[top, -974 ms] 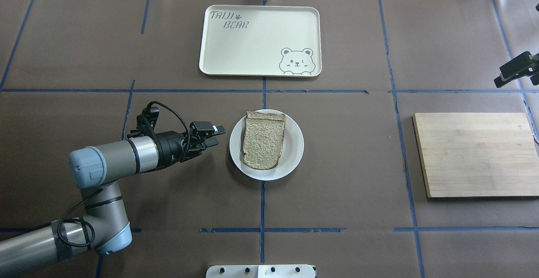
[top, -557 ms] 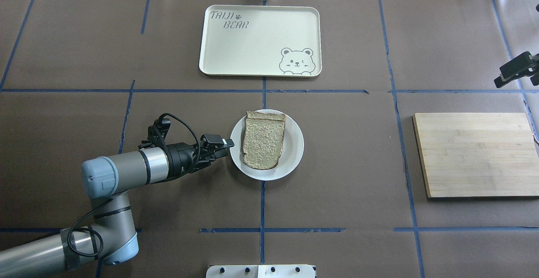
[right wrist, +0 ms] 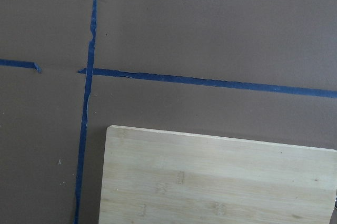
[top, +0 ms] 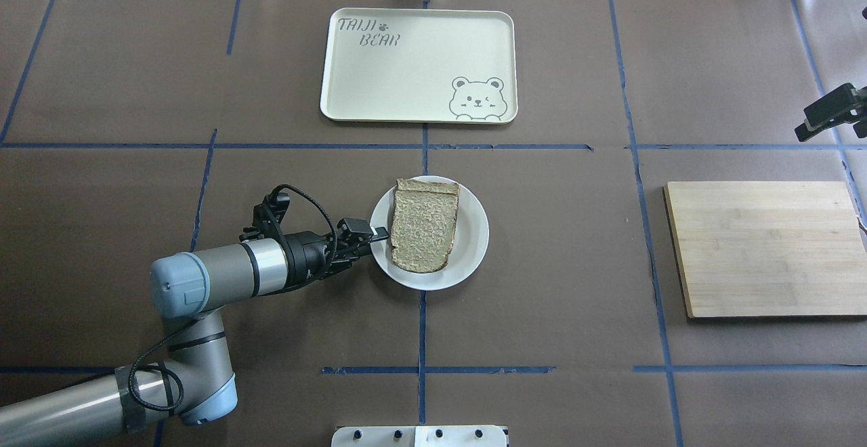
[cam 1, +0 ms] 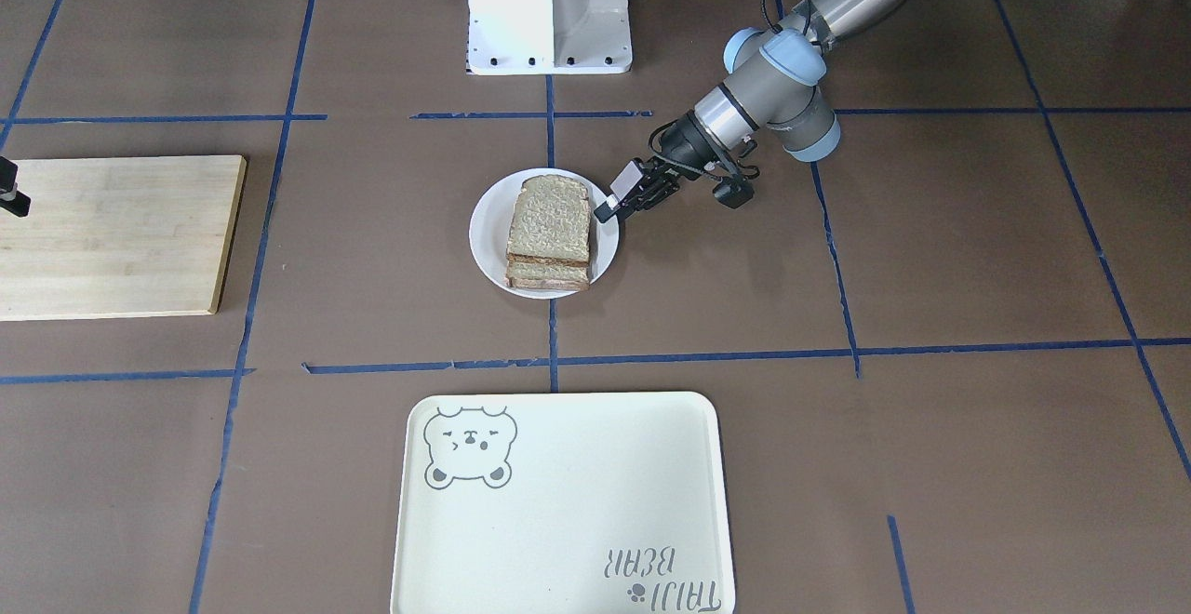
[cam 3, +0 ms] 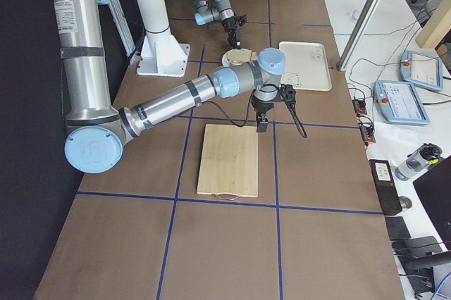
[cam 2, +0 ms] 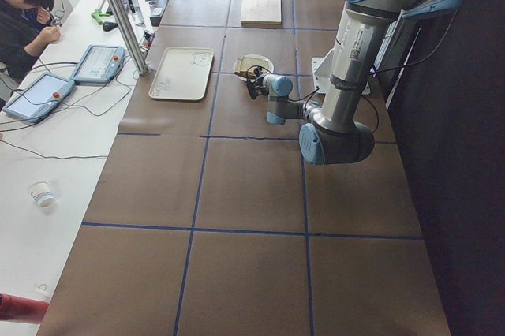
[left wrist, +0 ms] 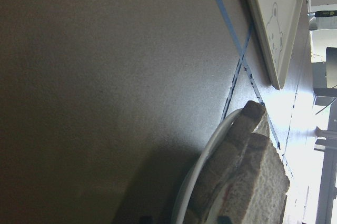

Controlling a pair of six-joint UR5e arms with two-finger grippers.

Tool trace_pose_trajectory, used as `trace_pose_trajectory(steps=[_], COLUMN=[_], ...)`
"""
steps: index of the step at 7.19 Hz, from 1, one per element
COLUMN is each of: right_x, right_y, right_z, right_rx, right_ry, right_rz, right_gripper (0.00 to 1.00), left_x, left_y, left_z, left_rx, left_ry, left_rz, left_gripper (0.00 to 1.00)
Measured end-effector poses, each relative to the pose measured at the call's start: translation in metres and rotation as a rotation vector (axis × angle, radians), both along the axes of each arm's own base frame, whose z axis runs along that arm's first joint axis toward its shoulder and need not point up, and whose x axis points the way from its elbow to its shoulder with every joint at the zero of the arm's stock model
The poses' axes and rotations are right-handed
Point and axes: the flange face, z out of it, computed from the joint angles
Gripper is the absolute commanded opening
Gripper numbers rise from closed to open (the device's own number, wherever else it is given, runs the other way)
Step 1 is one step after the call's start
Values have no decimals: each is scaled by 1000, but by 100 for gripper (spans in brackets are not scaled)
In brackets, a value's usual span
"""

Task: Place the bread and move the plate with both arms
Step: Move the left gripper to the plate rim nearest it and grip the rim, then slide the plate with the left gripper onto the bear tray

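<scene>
While its jaws gape, left gripper (top: pixel 376 238) straddles plate (top: pixel 475 237) rim.

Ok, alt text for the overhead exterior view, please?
The left gripper, jaws open, sits at the left rim of a white plate holding crusty bread, centre frame. A cream bear tray lies beyond it, a wooden board to the right, and the right gripper shows at the far right edge.

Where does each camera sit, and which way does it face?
Front-facing: across table, facing base; left gripper at plate.
Overhead: behind robot, looking down; left arm.
Exterior left: robot's left end; left arm nearest.
Exterior right: opposite end; right arm nearest.
Left wrist: beside plate rim, bread.
Right wrist: above board.
Front-facing and overhead share tray.
</scene>
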Motion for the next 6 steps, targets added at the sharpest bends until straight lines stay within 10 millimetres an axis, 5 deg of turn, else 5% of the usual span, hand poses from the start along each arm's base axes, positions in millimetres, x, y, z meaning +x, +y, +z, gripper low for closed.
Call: trace_pose_trajectory(steps=[4, 6], right_x=[0, 0], right_y=[0, 1], right_z=[-1, 0], right_rx=[0, -2], right_ry=[-1, 0], right_rz=[0, 0], right_gripper=[100, 100], left_x=[21, 25], left_y=[-2, 1], left_z=[-10, -10], left_rx=[-1, -2], left_ry=[1, 0], left_rz=[8, 16], left_gripper=[30, 7])
